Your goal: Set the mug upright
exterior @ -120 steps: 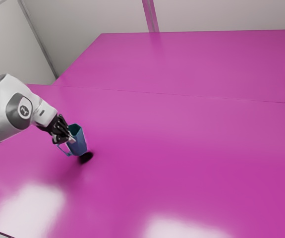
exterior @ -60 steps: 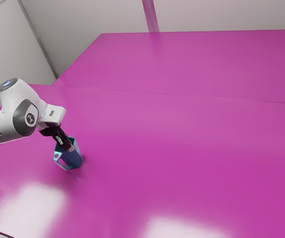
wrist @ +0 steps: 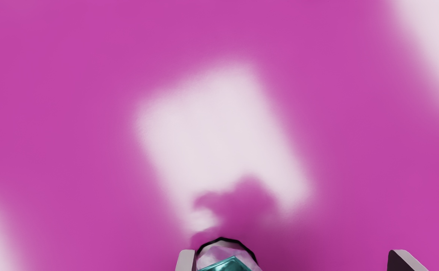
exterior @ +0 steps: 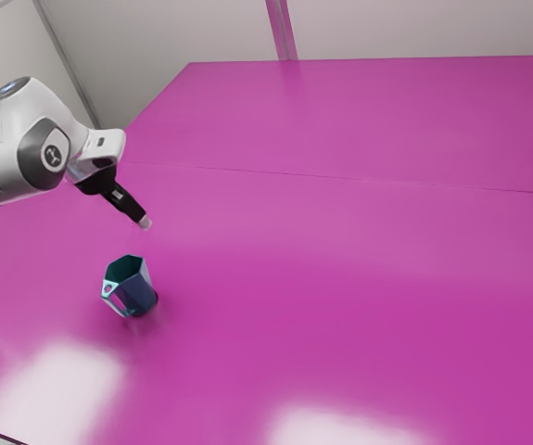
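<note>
Teal-blue mug (exterior: 137,291) stands upright on the pink table (exterior: 340,278); above it, the jaws gape wide, empty.

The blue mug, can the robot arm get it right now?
Probably yes. The open gripper hangs above the mug, with nothing seen between them. It would likely have to come down and shift sideways first, because the mug lines up closer to one finger.
</note>
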`<state>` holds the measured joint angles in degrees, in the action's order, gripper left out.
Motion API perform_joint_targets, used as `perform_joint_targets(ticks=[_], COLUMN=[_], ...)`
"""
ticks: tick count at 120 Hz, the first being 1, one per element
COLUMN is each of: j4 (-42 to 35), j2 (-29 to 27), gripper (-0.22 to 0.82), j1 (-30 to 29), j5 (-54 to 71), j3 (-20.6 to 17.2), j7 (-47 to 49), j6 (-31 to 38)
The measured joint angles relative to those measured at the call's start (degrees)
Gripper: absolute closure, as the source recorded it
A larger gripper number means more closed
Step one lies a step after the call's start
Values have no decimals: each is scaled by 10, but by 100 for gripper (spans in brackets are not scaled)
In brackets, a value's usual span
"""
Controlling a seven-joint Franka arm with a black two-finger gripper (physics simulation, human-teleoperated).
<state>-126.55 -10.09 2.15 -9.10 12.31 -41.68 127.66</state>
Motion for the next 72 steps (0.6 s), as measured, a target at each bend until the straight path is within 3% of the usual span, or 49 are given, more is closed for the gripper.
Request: perform_joint_targets(ticks=[19,40,72], j4=[131,256,302], j2=[84,95,90], gripper=[3,1,0], j1=[-1,21,71], j5=[3,50,80], j3=[-27,-48,-42], j7=[36,73,116], j6=[-77,-168,-253])
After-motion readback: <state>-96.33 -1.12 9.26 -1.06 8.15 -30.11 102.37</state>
